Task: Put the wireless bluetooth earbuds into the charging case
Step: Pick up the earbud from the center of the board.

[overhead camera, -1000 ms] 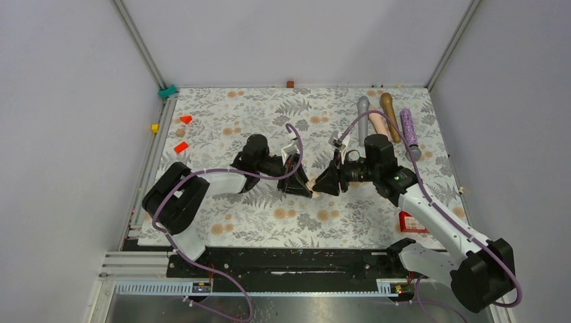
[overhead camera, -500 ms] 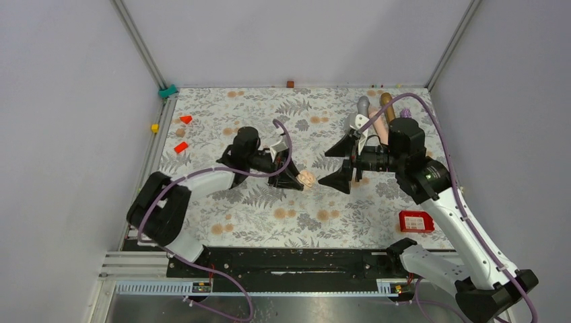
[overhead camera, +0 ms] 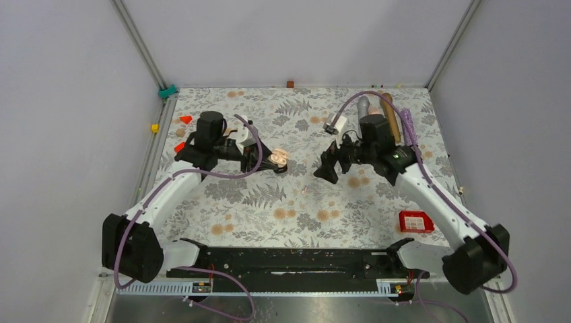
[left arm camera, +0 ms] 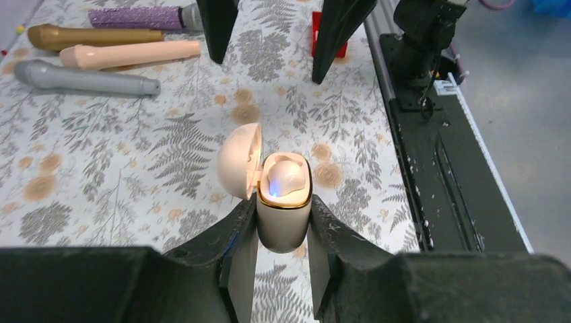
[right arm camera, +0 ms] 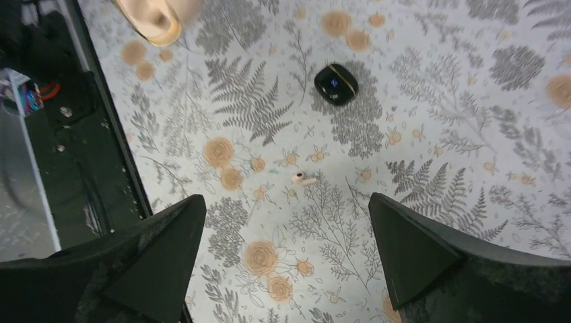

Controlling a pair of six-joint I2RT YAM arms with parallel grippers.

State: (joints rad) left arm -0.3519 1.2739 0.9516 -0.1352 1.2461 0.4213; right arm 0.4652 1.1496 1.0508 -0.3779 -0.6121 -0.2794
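**While one bud sits home, the other waits on the cloth**

Although the fern-printed table carries clutter at its far right corner (four microphones, no part of this job), the work sits in the middle, between the two arms. On the left side, the left gripper is clamped on the body of the charging case and holds it upright above the cloth, with its lid swung open to one side. Opposite it, the right gripper hangs over the table with its jaws spread wide and nothing between them.

Below that open gripper lies a small black object with a faint blue glint; what it is I cannot tell. Nearer the jaws rests the loose earbud, a tiny pale piece flat on the cloth, well apart from the case. A seated earbud appears to fill the visible hollow, a blue light beside it.

By this reading the task is about halfway: one bud in, one to pick up and seat.
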